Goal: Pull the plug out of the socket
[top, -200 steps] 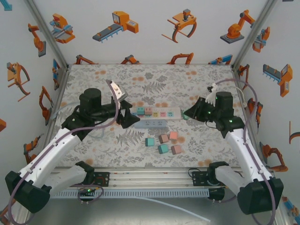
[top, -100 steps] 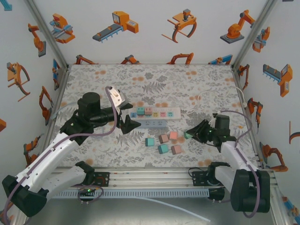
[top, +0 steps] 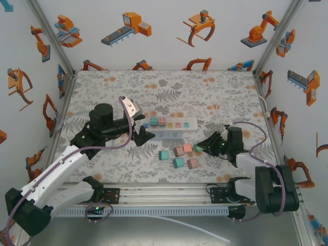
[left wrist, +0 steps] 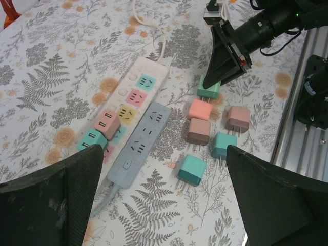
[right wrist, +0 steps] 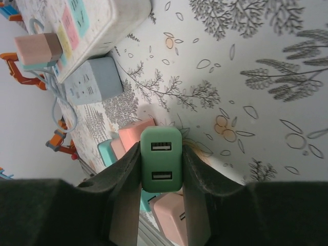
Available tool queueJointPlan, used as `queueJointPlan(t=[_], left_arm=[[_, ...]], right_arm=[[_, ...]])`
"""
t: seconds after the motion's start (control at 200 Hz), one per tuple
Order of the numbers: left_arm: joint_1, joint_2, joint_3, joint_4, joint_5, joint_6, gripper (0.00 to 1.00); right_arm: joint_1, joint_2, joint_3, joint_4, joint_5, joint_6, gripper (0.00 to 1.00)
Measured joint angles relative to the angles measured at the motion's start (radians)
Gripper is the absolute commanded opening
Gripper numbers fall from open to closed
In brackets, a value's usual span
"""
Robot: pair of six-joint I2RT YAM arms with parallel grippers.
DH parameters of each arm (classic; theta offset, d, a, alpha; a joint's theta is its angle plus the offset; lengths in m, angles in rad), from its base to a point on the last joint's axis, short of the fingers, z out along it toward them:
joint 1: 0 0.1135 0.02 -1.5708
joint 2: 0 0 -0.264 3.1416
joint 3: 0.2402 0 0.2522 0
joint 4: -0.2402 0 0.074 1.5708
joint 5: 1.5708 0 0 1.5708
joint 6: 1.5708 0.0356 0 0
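The right claw (right wrist: 161, 151) is pinched narrow on the green plug (right wrist: 161, 174), which stands between its two fingers, clear of the white power strip (right wrist: 120, 15) lying ahead of the claw and off to one side. A few loose plugs (left wrist: 199, 108), pink and teal, lie just beside that claw's tips. The left claw (left wrist: 164, 169) gapes wide with nothing in it. It hovers with the grey strip (left wrist: 143, 130) just ahead and beneath.
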Motion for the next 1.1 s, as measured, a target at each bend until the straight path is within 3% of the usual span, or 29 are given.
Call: queueJointPlan(t=[0.115, 0.3, 0.386, 0.706, 0.946, 1.102], left_arm=[[-0.001, 0.000, -0.004, 0.006, -0.031, -0.016, 0.97], [-0.001, 0.002, 0.005, 0.003, -0.085, -0.022, 0.97], [-0.001, 0.003, 0.003, 0.010, -0.124, -0.037, 0.97], [-0.005, 0.028, -0.034, 0.050, -0.212, -0.085, 0.97], [-0.006, 0.046, -0.032, 0.050, -0.283, -0.100, 0.97], [-0.003, 0.076, -0.012, 0.037, -0.344, -0.140, 0.97]], right_arm=[[0.028, 0.015, -0.002, 0.012, 0.026, 0.027, 0.51], [0.054, -0.017, 0.006, -0.013, 0.056, 0.030, 0.56], [0.054, -0.042, 0.008, -0.034, 0.068, 0.032, 0.65], [0.057, -0.234, 0.057, -0.317, 0.229, -0.025, 0.82], [0.056, -0.337, 0.197, -0.603, 0.349, -0.142, 0.82], [0.057, -0.357, 0.354, -0.651, 0.389, -0.293, 0.79]])
